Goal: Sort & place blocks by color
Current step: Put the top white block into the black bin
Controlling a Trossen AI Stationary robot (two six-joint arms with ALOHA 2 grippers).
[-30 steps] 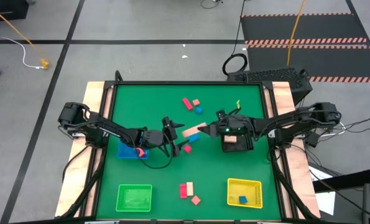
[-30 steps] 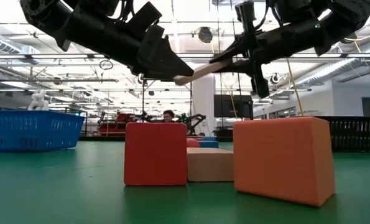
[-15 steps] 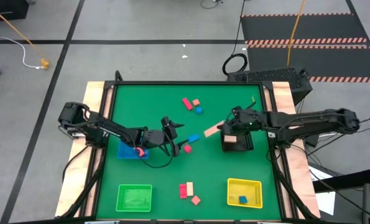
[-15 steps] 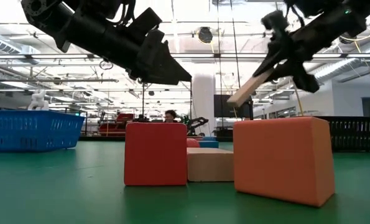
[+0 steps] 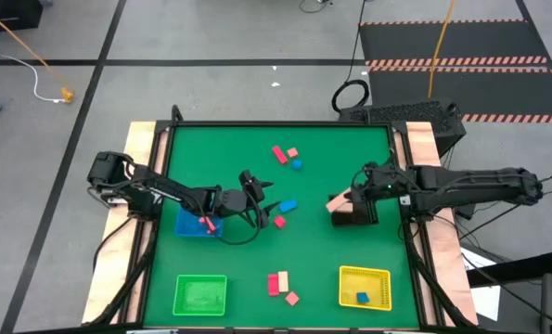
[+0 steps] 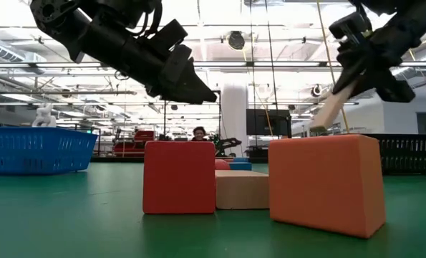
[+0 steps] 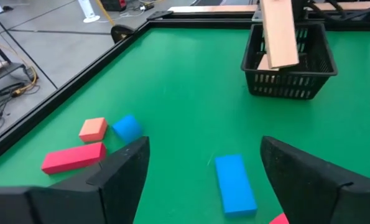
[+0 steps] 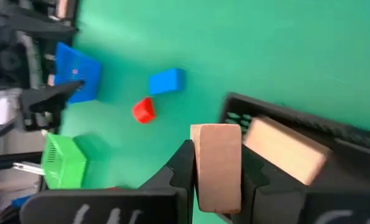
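My right gripper [image 5: 353, 196] is shut on a tan bar [image 5: 337, 201] above the left rim of the black tray [image 5: 364, 211]; the low view shows the tan bar [image 6: 333, 109] slanting down from the gripper [image 6: 366, 54]. A second tan block [image 8: 285, 149] lies inside the black tray [image 8: 278, 117]. My left gripper [image 5: 264, 196] hangs open above mid-table, holding nothing. Past its fingers a blue bar [image 7: 234, 185] lies flat on the green mat, with a red block [image 5: 279, 221] beside it. My right gripper pinches the tan bar between its two fingers at the bar's upper end [image 8: 217, 186]. The bar runs on along the fingers and out past their tips. It is lifted clear, tilted steeply, its lower end [image 7: 282, 56] over the black tray.
A red bar [image 5: 279, 154], salmon cube [image 5: 293, 151] and blue cube [image 5: 297, 164] lie toward the far edge. Red, tan and salmon blocks [image 5: 279, 283] sit near the front. The yellow tray [image 5: 378, 276] holds a blue block; the blue tray [image 5: 188, 225] holds a red one. A green tray [image 5: 200, 295] is at front left.
The tan bar has come away from my left gripper's fingertips, where it lay nearly level. My right gripper has carried it toward the table's right edge to the black tray, and the bar has tipped from level to steeply slanted. My left gripper has stayed over mid-table.
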